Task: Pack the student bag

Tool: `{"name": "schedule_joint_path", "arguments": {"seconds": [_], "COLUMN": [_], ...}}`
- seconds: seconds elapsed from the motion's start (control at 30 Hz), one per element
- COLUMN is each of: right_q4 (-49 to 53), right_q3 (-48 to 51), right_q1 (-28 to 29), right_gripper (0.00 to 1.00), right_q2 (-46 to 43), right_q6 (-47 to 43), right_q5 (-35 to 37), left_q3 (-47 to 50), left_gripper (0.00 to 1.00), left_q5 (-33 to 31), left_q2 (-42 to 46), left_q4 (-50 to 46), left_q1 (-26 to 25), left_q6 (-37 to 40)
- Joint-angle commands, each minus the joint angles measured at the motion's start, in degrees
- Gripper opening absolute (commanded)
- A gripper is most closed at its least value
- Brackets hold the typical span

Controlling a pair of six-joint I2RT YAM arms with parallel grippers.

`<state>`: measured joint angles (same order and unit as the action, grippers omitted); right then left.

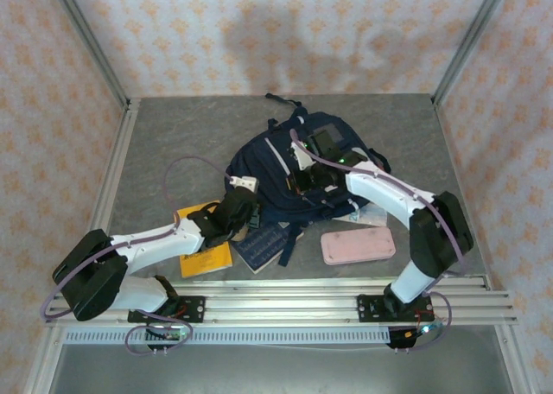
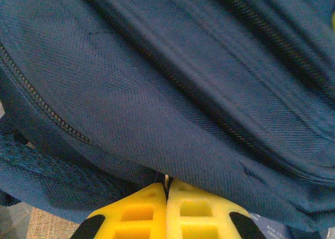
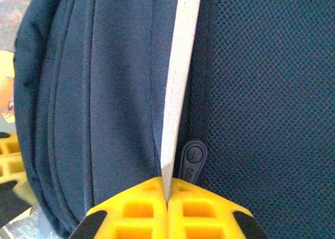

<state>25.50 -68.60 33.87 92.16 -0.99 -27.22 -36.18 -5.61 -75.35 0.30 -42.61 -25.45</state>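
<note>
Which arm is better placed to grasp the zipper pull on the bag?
Right, probably: the right gripper, shut on the white trim stripe of the student bag, sits directly beside the zipper pull. The left gripper pinches plain fabric.

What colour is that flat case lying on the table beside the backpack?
Pale pink; the case shows best in the top external view.

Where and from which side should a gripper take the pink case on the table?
Probably across its short width near the middle, coming down from above: the pink case lies flat, its long side running left to right.
</note>
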Motion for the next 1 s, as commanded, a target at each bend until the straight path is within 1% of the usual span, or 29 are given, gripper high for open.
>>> {"name": "schedule_joint_path", "arguments": {"seconds": [0.0,0.13,0.23,0.27,0.33,0.37,0.4,0.5,0.67,0.77,0.9,0.97], "right_q4": [1.36,1.09,1.18,1.01,0.98,0.82,0.47,-1.46,-7.16,-10.86,-14.32,-15.12], "right_q3": [1.67,3.09,3.17,2.98,2.44,2.42,2.59,4.74,10.89,11.95,11.07,10.13], "right_q1": [0.06,0.06,0.12,0.22,0.56,0.71,0.93,2.7,9.55,12.96,18.2,19.44], "right_gripper": [0.0,0.0,0.01,0.09,0.31,0.37,0.4,0.43,0.47,0.47,0.49,0.5], "right_q2": [-4.93,-6.78,-6.75,-6.61,-6.79,-7.17,-7.63,-9.9,-13.31,-12.19,-8.31,-6.01], "right_q6": [-2.55,-3.97,-4.08,-3.73,-3.17,-2.82,-2.47,-5.25,-16.03,-17.54,-20.06,-20.81], "right_q5": [0.06,1.75,3.86,4.75,6.48,7.0,7.44,6.56,9.04,11.27,18.16,20.54], "left_q3": [0.79,0.67,1.42,1.61,2.45,2.83,3.45,5.32,7.5,7.92,7.8,7.88], "left_gripper": [0.0,0.0,0.0,0.0,0.0,0.0,0.0,0.0,0.0,0.0,0.0,0.0], "left_q5": [-5.86,-6.89,-3.32,-2.11,1.43,2.76,4.03,6.43,8.83,9.51,10.27,10.37], "left_q2": [-0.24,0.42,0.86,0.91,0.82,0.74,0.89,1.94,4.34,5.36,5.74,5.83], "left_q4": [0.4,1.6,4.14,4.9,7.43,8.34,9.55,12.52,14.97,15.65,15.89,15.94], "left_q1": [2.21,3.67,5.07,5.08,5.07,5.07,5.08,5.08,5.08,5.03,5.01,5.08], "left_q6": [-1.0,-0.72,-0.84,-0.74,-0.74,-0.74,-0.78,-0.95,-1.0,-1.0,-0.83,-0.83]}}
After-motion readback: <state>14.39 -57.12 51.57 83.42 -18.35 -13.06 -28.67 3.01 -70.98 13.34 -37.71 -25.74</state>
